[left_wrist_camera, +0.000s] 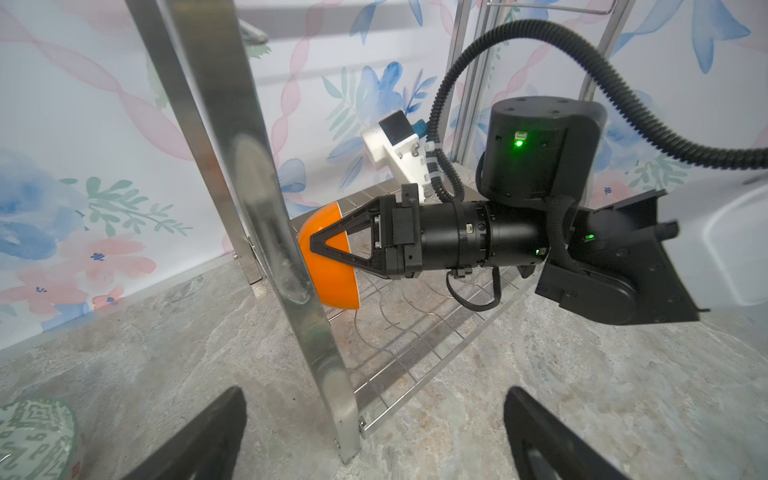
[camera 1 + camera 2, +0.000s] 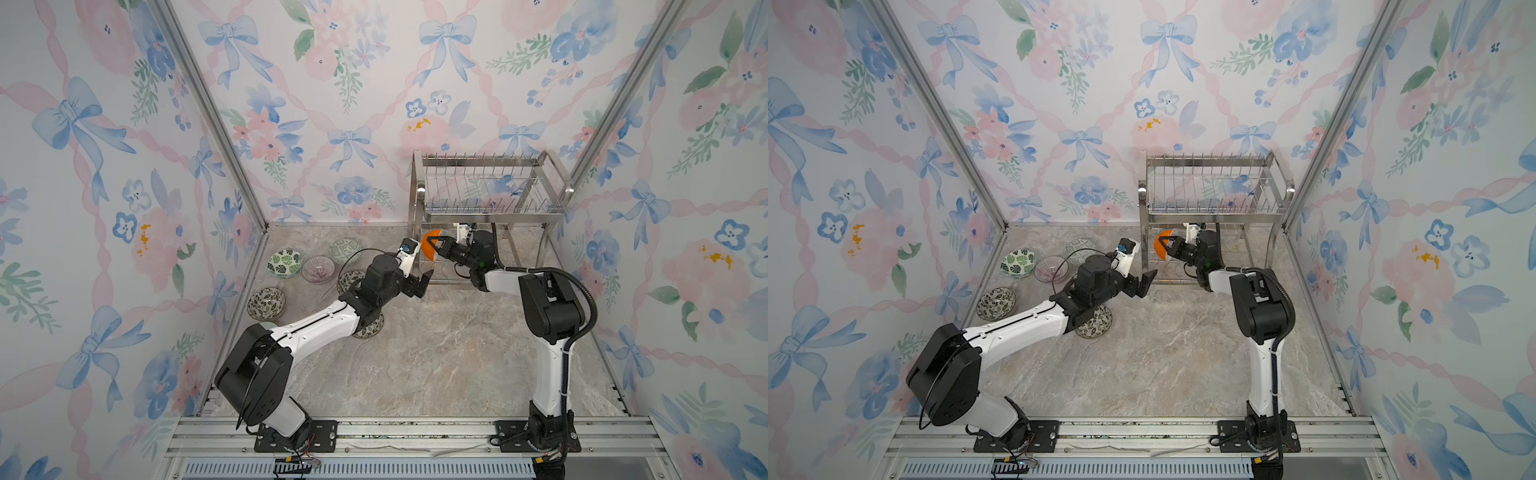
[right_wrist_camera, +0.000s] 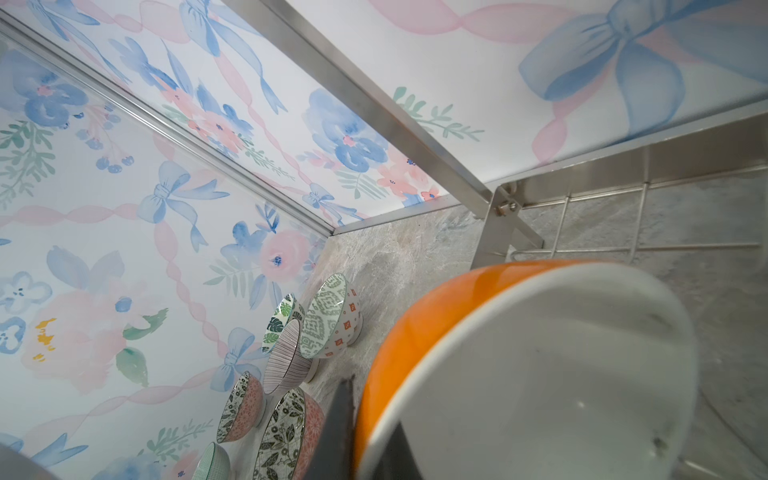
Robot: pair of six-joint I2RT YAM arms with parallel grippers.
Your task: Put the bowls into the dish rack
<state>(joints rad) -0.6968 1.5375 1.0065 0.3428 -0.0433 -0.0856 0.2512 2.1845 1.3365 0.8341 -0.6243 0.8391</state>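
Note:
An orange bowl (image 2: 430, 233) (image 2: 1160, 251) with a white inside (image 3: 540, 365) hangs on edge in the left end of the dish rack's (image 2: 486, 210) (image 2: 1212, 216) lower tier. My right gripper (image 2: 428, 241) (image 1: 316, 249) (image 3: 374, 415) is shut on its rim, one finger outside and one inside. My left gripper (image 2: 424, 284) (image 2: 1148, 284) (image 1: 374, 392) stands open and holds nothing, just in front of the rack's front left leg (image 1: 249, 166). Several patterned bowls rest on the floor at the left: green leaves (image 2: 284, 262), purple lines (image 2: 318, 269), green geometric (image 2: 345, 250), dark leaves (image 2: 266, 303).
Two more bowls (image 2: 370, 330) (image 2: 351, 280) lie partly hidden under my left arm. The rack stands against the back wall, near the right wall. Floral walls close in at the left, back and right. An aluminium rail (image 2: 415, 432) runs along the front.

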